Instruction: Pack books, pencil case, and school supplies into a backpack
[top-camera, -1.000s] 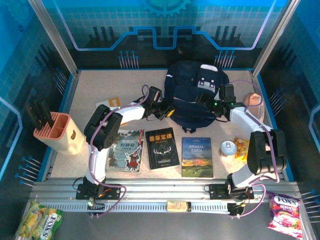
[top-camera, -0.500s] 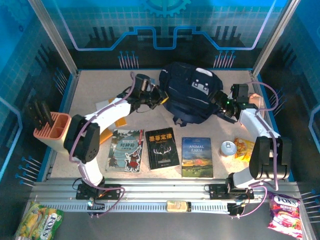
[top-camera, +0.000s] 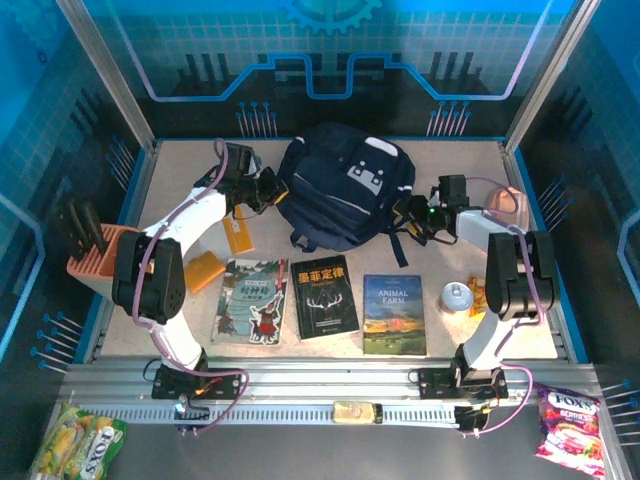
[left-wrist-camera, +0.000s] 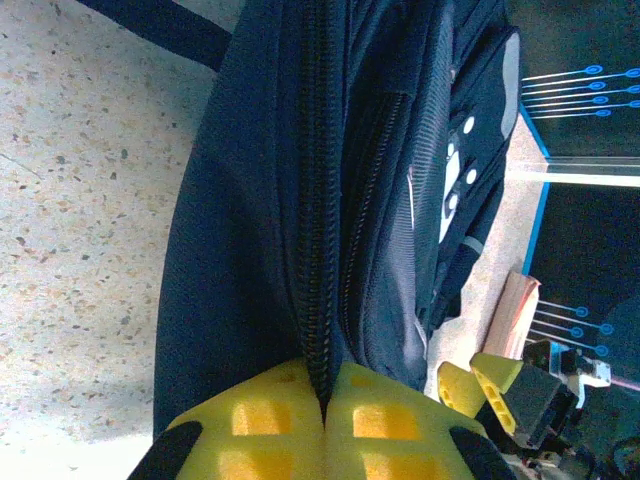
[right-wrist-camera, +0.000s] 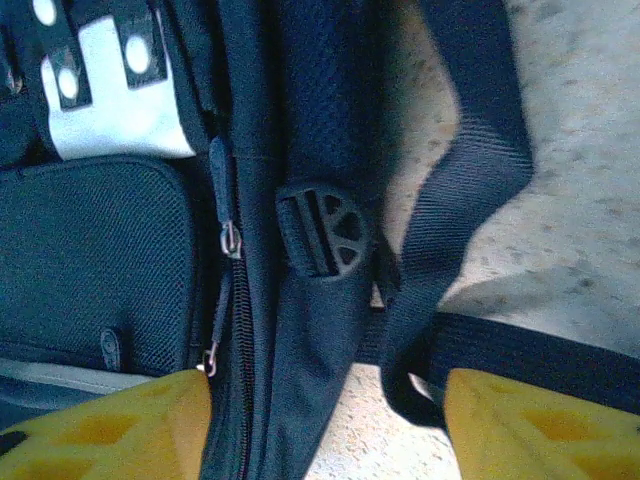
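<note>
Yellow gripper (right-wrist-camera: 325, 425) at the side of a dark blue backpack (right-wrist-camera: 290, 120)

The two yellow fingers (right-wrist-camera: 110, 425) stand wide apart at the bottom, with the bag's side between them. A zipper (right-wrist-camera: 232, 290) with small metal pulls runs down the bag. Beside it is a black plastic buckle (right-wrist-camera: 325, 235). A wide dark strap (right-wrist-camera: 470, 180) bends over the speckled table (right-wrist-camera: 570, 150). A white patch (right-wrist-camera: 110, 100) with round dots sits at the top left.

"ANIMAL FARM" on landscape book (top-camera: 394, 314); "FOX'S" on candy bag (top-camera: 570, 427).
</note>
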